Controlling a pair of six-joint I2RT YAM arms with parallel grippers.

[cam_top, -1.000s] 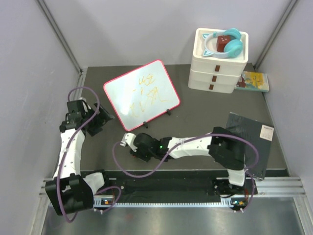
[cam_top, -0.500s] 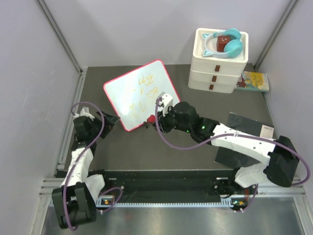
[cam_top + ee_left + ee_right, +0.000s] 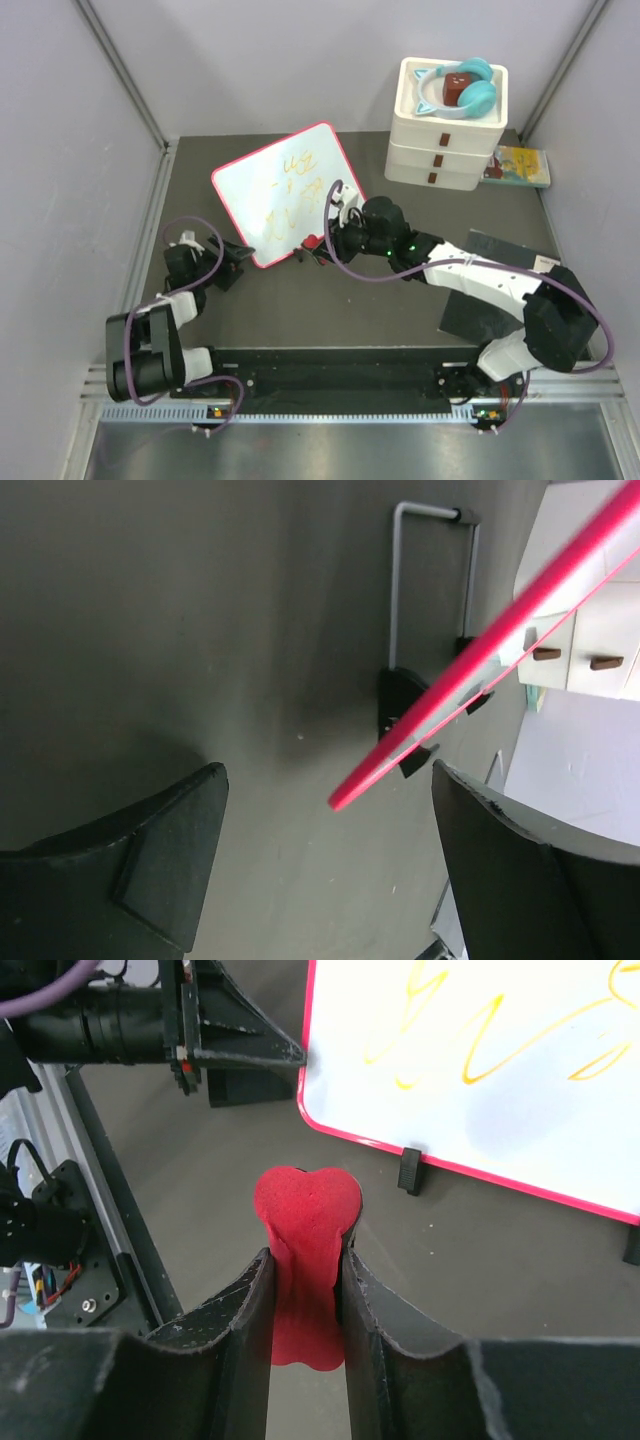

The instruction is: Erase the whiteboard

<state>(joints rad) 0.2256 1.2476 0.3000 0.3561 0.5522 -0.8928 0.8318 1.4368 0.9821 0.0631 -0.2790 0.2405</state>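
Centre-left on the worktop [image 3: 420, 212], the scribbled whiteboard [image 3: 288, 193] awaits wiping: the right gripper [image 3: 322, 245], jaws pinching what looks like a red eraser [image 3: 306, 1210], has swung to its lower edge; the left gripper [image 3: 328, 780] moves in at the board's lower-left corner, jaws spread.

No legible word, number or brand made out.
- Whiteboard [image 3: 288, 195]: yellow-orange scribbles [image 3: 300, 190] seen in several rows. In right wrist view they are resolved as loops and slanted strokes only. No letter or digit can be identified.
- Book [image 3: 517, 166], far right of desk: coloured cover print noted, too small to be read.
- Dark sheet [image 3: 500, 262]: white label [image 3: 545, 270] at right corner, faint marks on it, not readable.
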